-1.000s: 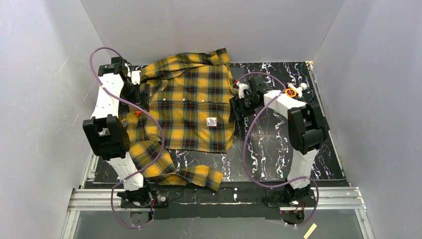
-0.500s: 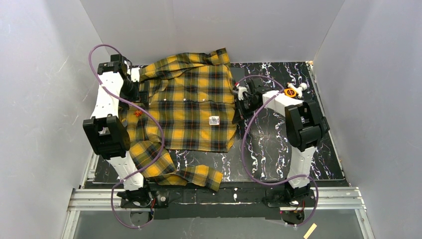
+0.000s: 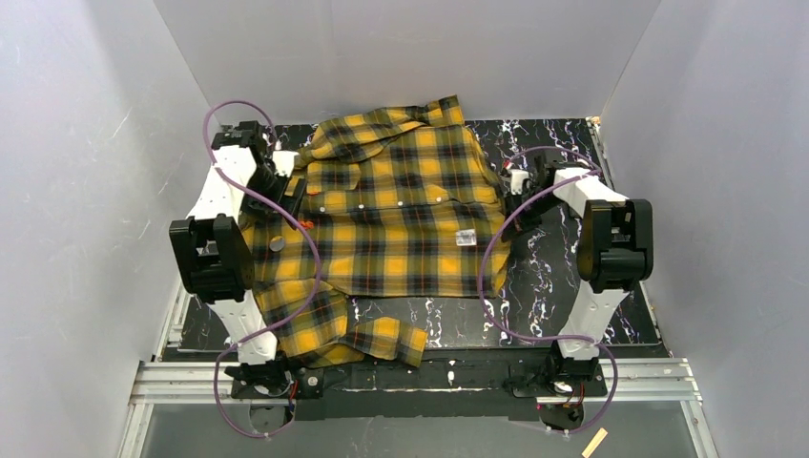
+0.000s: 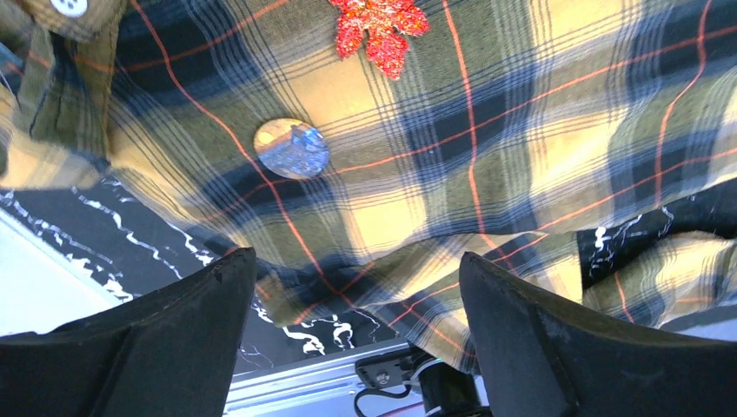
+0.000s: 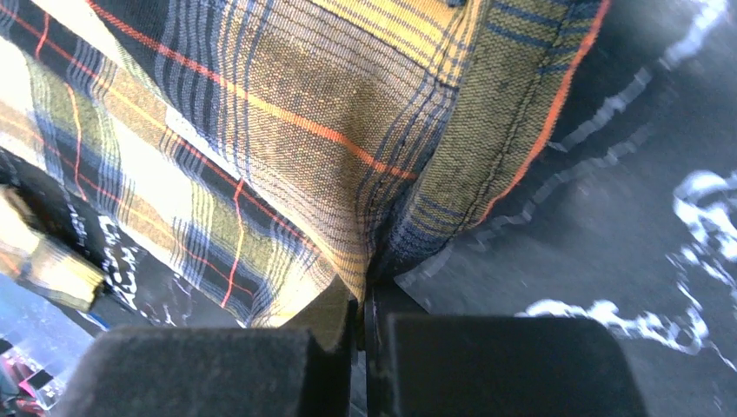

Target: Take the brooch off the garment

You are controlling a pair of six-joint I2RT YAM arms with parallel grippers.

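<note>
Left wrist view: brooch (image 4: 291, 148) pinned on shirt (image 4: 521, 130), near a red leaf pin (image 4: 380, 30).
Close by, the left claw (image 4: 352, 269) is spread wide and empty; the right claw (image 5: 363, 304) is clamped on the shirt edge above the bench (image 5: 626, 174).

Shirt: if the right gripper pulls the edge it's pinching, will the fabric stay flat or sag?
Probably sags: the shirt folds sharply where the right gripper pinches it. Likely slides nearly whole rather than stretching and bunching, despite its crumpled sleeve.

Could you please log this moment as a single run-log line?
left gripper open near brooch | right gripper shut on garment edge | brooch on garment
</note>
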